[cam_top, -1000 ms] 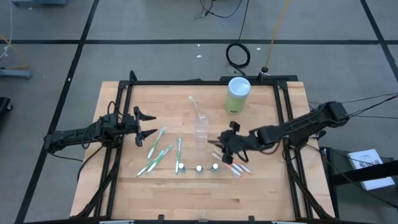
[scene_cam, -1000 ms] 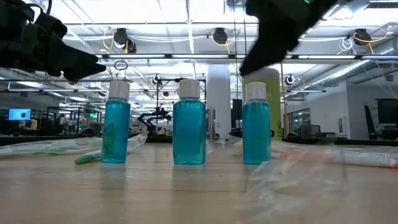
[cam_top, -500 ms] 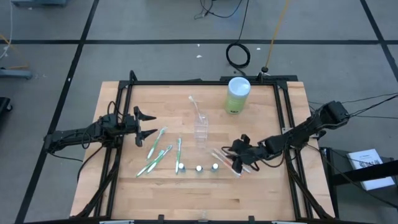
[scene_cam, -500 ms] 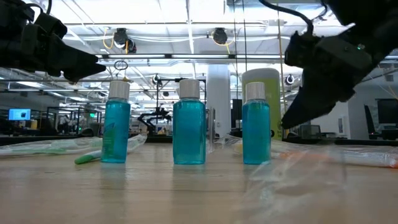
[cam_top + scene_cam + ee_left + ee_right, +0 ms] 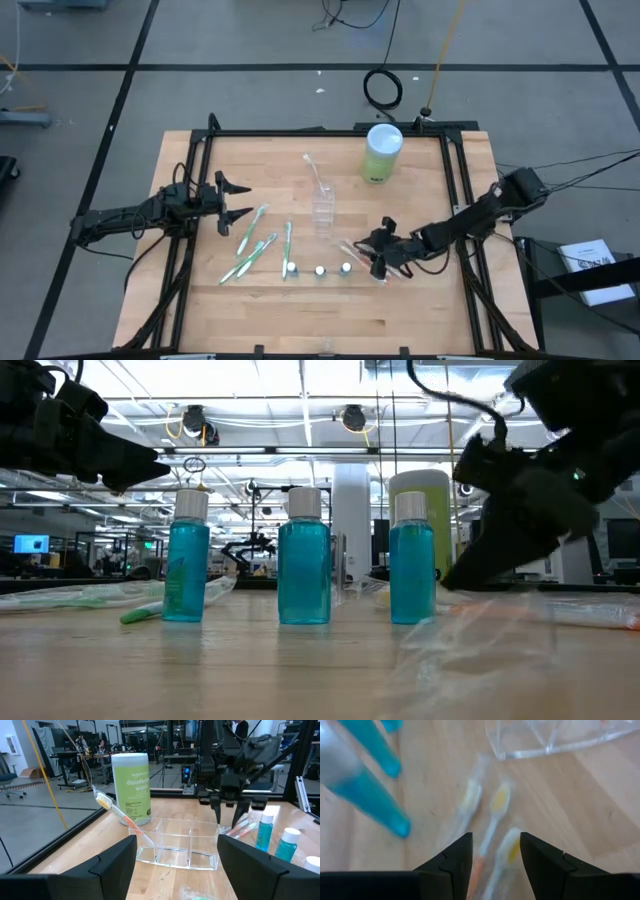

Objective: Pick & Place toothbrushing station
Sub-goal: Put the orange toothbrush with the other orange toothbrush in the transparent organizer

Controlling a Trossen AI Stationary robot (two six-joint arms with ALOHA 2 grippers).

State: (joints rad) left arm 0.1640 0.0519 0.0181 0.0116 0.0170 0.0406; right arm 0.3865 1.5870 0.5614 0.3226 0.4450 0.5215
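Note:
Several orange-white toothbrushes (image 5: 495, 810) in clear wrappers lie on the table right of three small blue bottles with white caps (image 5: 305, 560). My right gripper (image 5: 492, 852) hangs open low over these toothbrushes (image 5: 390, 268), slanting down, with one finger on either side of one of them. A clear compartment holder (image 5: 175, 842) stands mid-table. One orange-white toothbrush (image 5: 117, 812) leans in it, head up. Green-white toothbrushes (image 5: 255, 240) lie left of the bottles. My left gripper (image 5: 245, 200) waits open above the table's left side.
A lime-green wipes canister (image 5: 382, 150) with a white lid stands near the table's back edge, slightly right of centre. A black frame (image 5: 455, 190) runs along the table's edges. Bare wood shows along the near edge.
My right gripper has come down and toward the table's near edge. It has gone from beside the clear holder to just above the orange-white toothbrushes. The toothbrushes, bottles and holder lie where they were.

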